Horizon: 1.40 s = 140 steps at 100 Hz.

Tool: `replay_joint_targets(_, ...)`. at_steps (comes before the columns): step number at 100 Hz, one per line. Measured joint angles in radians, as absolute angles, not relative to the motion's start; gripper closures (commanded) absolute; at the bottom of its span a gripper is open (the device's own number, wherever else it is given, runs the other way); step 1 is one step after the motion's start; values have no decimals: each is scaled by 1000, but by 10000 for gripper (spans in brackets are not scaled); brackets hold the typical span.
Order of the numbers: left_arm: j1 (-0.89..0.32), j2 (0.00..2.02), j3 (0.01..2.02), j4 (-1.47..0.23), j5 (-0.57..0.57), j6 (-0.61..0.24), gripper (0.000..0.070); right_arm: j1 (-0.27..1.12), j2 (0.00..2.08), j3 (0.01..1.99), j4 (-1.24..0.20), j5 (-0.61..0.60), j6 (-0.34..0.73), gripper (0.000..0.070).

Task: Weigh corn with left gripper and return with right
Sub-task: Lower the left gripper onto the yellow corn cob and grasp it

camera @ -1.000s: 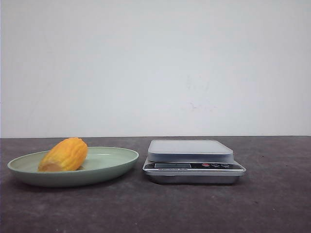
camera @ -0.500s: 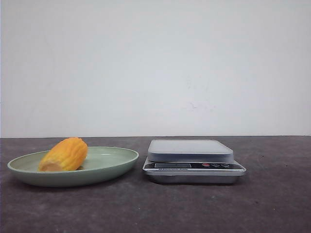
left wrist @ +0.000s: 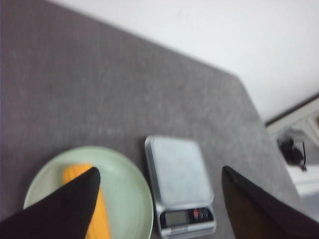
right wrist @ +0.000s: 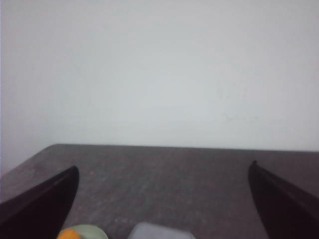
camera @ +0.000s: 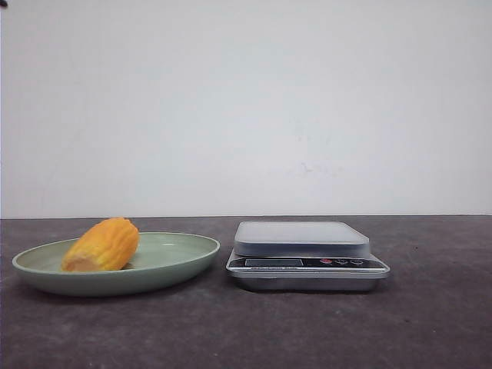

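The yellow-orange corn lies on its side in a pale green plate at the left of the table. A silver digital scale stands just right of the plate, its platform bare. In the left wrist view my left gripper is open, high above the corn, the plate and the scale. In the right wrist view my right gripper is open and empty; a bit of the corn and the scale shows at the picture's lower edge. Neither gripper shows in the front view.
The dark grey table runs back to a white wall. In the left wrist view the table's right edge drops to a floor with a cable and a white object.
None on the table; a small dark speck has come into the front view's top left corner.
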<state>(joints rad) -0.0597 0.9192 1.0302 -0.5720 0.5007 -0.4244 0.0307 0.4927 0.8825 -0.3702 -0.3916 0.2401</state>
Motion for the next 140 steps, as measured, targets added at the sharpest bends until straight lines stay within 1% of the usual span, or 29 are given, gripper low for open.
replay_joint_targets(12, -132, 1008, 1030, -616, 482, -418, 224, 31, 502, 883, -406, -390, 240, 3)
replay_joint_targets(24, -218, 1122, 1030, -643, 394, -415, 225, 31, 530, 883, -439, -391, 240, 4)
replay_joint_targets(38, -291, 1277, 1030, -617, 304, -412, 225, 31, 557, 883, -497, -391, 240, 4)
replay_joint_targets(53, -317, 1422, 1030, -574, 289, -412, 225, 31, 574, 883, -548, -391, 240, 4)
replay_joint_targets(69, -319, 1558, 1030, -556, 267, -413, 225, 31, 575, 883, -564, -391, 240, 4)
replay_joint_targets(80, -318, 1629, 1030, -557, 237, -413, 225, 31, 575, 883, -565, -392, 240, 4)
replay_joint_targets(89, -319, 1665, 1030, -552, 238, -413, 235, 31, 575, 883, -575, -392, 240, 4)
replay_joint_targets(93, -320, 1669, 1034, -553, 238, -414, 266, 31, 575, 883, -585, -392, 240, 4)
replay_joint_targets(98, -323, 1674, 1038, -542, 237, -413, 374, 31, 575, 883, -598, -392, 240, 4)
replay_joint_targets(102, -326, 1684, 1042, -542, 237, -413, 500, 31, 575, 883, -608, -392, 240, 4)
replay_joint_targets(106, -329, 1688, 1044, -539, 239, -410, 670, 31, 575, 883, -614, -392, 240, 4)
replay_joint_targets(107, -330, 1688, 1044, -539, 240, -410, 700, 31, 575, 883, -616, -392, 240, 4)
replay_joint_targets(110, -332, 1690, 1044, -536, 244, -406, 683, 31, 575, 883, -618, -392, 240, 4)
replay_joint_targets(126, -341, 1691, 1054, -556, 307, -390, 689, 31, 575, 883, -617, -392, 241, 5)
replay_joint_targets(140, -358, 1676, 1115, -577, 345, -385, 689, 31, 575, 883, -617, -392, 244, 5)
